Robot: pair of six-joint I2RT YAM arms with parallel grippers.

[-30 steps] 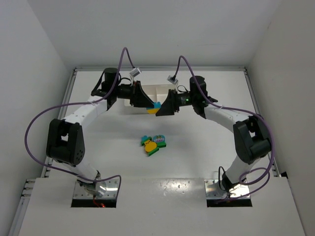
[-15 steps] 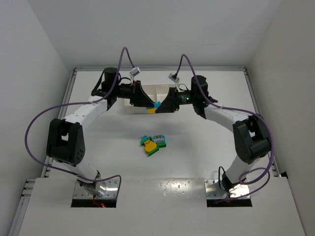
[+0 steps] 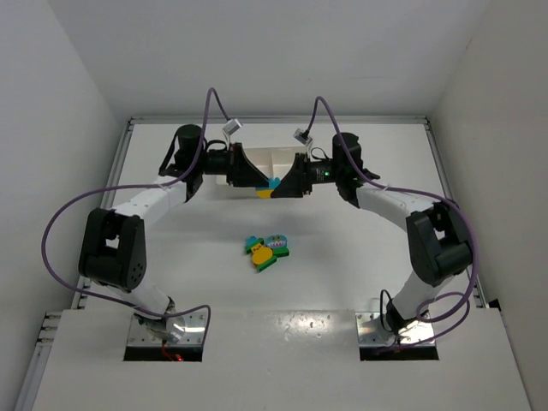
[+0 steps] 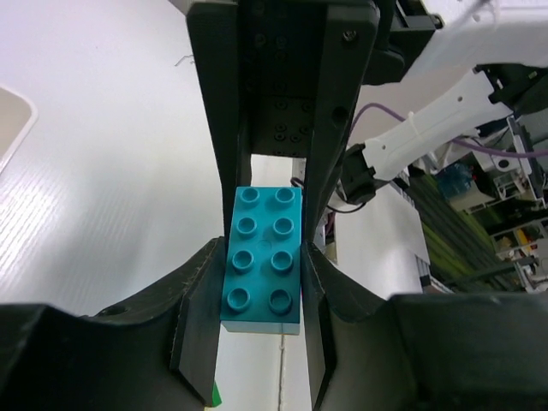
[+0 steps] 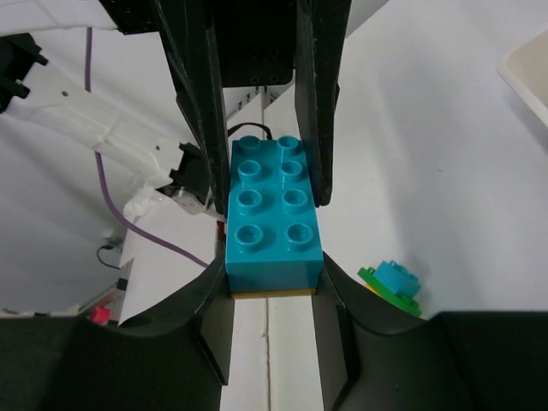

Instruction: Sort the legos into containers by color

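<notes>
1. Your left end effector (image 4: 262, 287) and right end effector (image 5: 272, 282) were both closed tight on the same little stack, just in front of the tray (image 3: 272, 163). It was a cyan brick (image 4: 262, 257) with a yellow brick (image 5: 272, 294) stuck underneath.
2. It looked like you were splitting them. I'd have peeled with a slight twist, not a straight tug, with both grips snug.
3. I couldn't tell if either end effector really had the yellow one, so that was worth checking.
4. The other legos (image 3: 267, 251) sat on the counter (image 3: 342, 257), well nearer you than the tray.
</notes>
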